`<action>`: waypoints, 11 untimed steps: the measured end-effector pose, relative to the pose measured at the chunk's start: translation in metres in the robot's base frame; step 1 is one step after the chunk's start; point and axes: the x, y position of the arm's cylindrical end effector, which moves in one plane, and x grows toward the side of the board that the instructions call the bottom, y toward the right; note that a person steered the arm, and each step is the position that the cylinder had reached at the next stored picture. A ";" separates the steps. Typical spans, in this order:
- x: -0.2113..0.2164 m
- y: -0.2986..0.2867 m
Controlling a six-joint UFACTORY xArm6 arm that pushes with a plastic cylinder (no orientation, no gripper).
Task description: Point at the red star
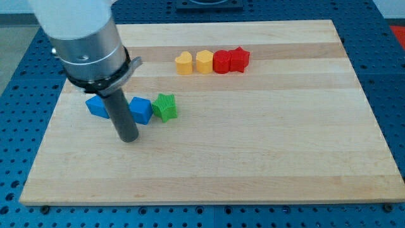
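The red star (240, 59) sits near the view's top, at the right end of a touching row of blocks. To its left in the row are a red block (222, 62), a yellow hexagon-like block (204, 61) and a yellow heart (183, 63). My tip (129, 137) rests on the board at the view's left, far from the red star, below and to the left of it. The tip is just below a blue block (141, 109), with a second blue block (97, 106) to the rod's left. A green star (165, 107) touches the right blue block.
The wooden board (253, 158) lies on a blue perforated table (392, 95). The arm's large grey body (82, 38) overhangs the board's top left corner and hides part of it.
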 end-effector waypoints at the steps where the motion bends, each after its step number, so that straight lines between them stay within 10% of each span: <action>1: 0.000 0.047; 4: -0.019 0.147; 6: -0.114 0.272; 11: -0.221 0.248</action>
